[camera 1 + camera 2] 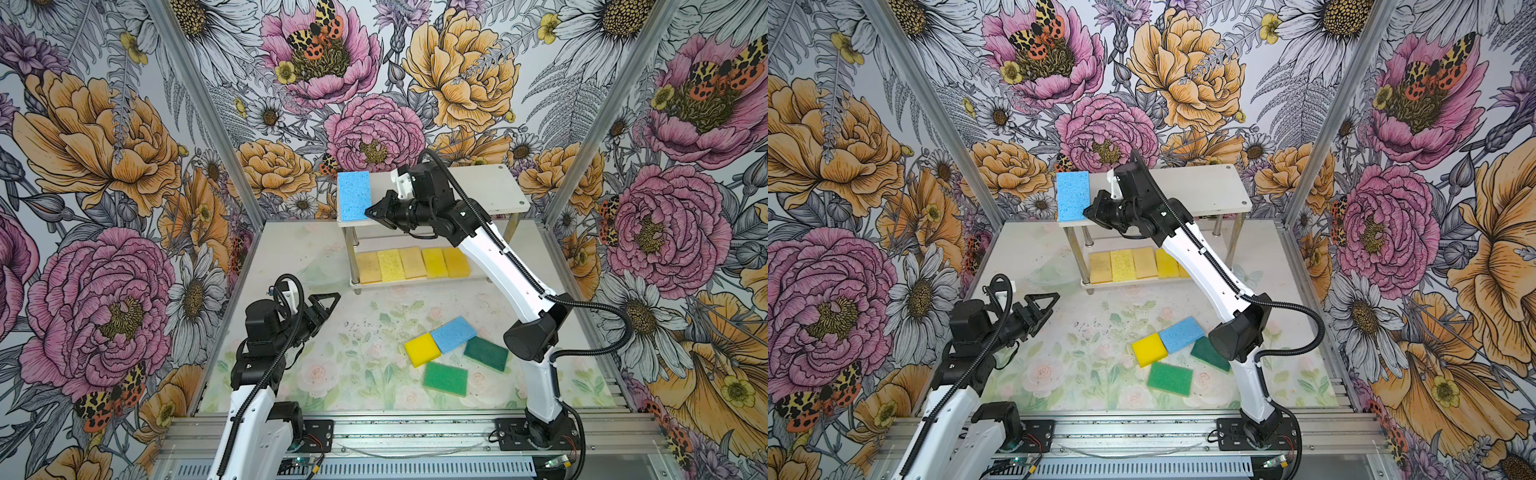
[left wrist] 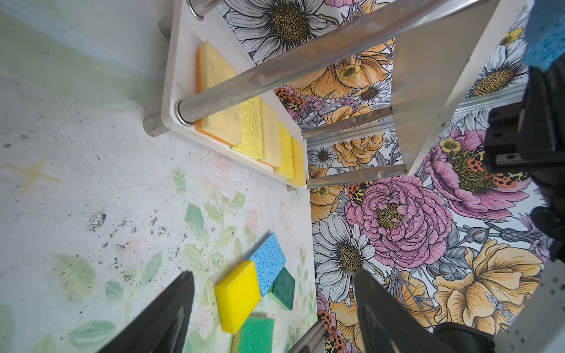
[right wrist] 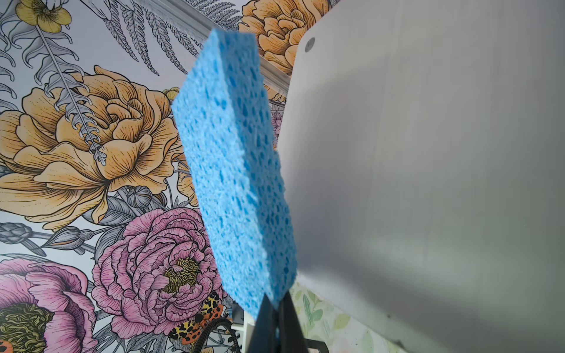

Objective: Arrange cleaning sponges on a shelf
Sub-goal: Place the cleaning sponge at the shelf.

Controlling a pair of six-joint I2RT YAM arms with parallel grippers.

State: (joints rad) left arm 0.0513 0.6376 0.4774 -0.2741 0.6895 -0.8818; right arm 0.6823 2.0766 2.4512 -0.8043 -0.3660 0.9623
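My right gripper is shut on a corner of a light blue sponge. It holds that sponge at the left end of the shelf's top board; whether the two touch I cannot tell. Several yellow and tan sponges lie in a row on the lower board. On the table lie a yellow sponge, a blue one and two green ones. My left gripper hovers open and empty left of them.
Chrome posts join the shelf's boards. A pale green patch of print shows on the table left of the shelf. Floral walls with metal corner posts close in the table, and a metal rail runs along its front.
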